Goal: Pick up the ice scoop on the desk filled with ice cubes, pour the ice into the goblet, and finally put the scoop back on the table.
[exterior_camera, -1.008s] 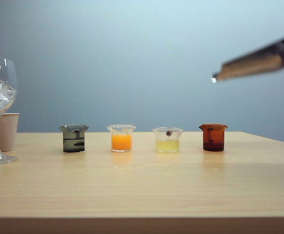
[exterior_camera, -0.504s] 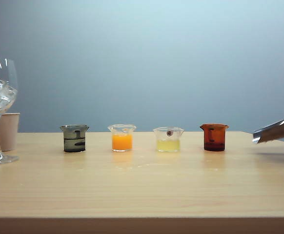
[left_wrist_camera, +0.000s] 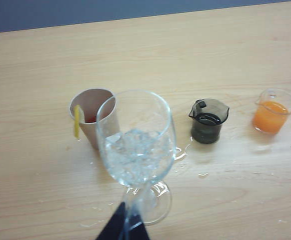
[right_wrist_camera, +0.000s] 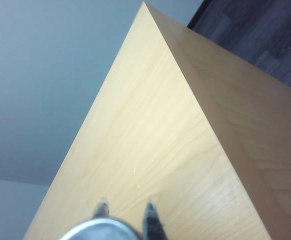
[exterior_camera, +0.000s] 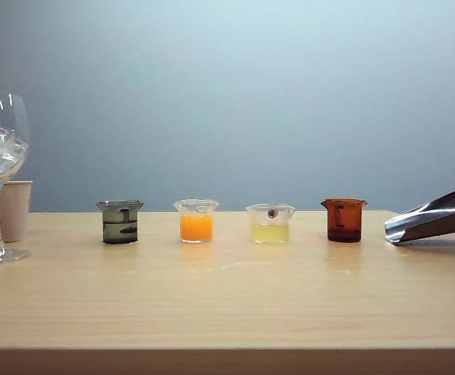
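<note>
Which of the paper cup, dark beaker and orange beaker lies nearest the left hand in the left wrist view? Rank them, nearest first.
The left hand only overlaps the goblet's stem in this view.
1. Paper cup, just behind the goblet, on one side.
2. Dark beaker, on the goblet's other side.
3. Orange beaker, beyond the dark beaker, by the picture's edge.

No legible text, seemingly.
</note>
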### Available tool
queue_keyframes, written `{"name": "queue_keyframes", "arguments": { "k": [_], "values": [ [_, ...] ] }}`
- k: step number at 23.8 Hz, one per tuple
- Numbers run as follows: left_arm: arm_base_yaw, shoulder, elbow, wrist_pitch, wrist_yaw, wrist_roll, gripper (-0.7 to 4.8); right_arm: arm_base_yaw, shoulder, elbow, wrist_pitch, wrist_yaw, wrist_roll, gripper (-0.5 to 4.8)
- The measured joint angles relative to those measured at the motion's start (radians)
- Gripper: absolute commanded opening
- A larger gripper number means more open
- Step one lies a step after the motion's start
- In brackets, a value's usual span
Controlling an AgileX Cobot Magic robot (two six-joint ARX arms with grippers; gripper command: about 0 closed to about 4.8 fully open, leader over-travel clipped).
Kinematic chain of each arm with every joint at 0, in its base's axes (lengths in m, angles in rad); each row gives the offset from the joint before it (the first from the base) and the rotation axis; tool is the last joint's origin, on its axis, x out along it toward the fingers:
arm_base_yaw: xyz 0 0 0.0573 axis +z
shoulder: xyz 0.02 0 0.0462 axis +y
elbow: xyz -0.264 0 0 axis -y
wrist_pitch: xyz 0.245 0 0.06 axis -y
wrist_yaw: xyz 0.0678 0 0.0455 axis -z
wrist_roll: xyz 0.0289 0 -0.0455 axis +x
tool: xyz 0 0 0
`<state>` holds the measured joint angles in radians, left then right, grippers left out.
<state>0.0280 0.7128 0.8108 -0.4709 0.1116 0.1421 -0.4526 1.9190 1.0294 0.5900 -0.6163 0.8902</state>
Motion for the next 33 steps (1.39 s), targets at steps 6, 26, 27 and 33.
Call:
{"name": "queue_keyframes", "arguments": {
  "k": [6, 26, 27, 33],
  "values": [
    [0.0, 0.0, 0.0, 0.0, -0.001, 0.0, 0.04, -0.001, 0.002, -0.001, -0.005, 0.01, -0.032, 4.79],
    [0.0, 0.0, 0.0, 0.0, -0.002, 0.0, 0.04, -0.091, -0.039, -0.206, -0.057, -0.112, -0.082, 4.35],
    [0.0, 0.0, 0.0, 0.0, -0.003, 0.0, 0.04, -0.101, -0.048, -0.224, -0.057, -0.117, -0.084, 4.31],
    [0.0, 0.0, 0.0, 0.0, -0.003, 0.0, 0.04, -0.205, -0.279, -0.383, -0.027, -0.209, -0.1, 1.41]
  ]
}}
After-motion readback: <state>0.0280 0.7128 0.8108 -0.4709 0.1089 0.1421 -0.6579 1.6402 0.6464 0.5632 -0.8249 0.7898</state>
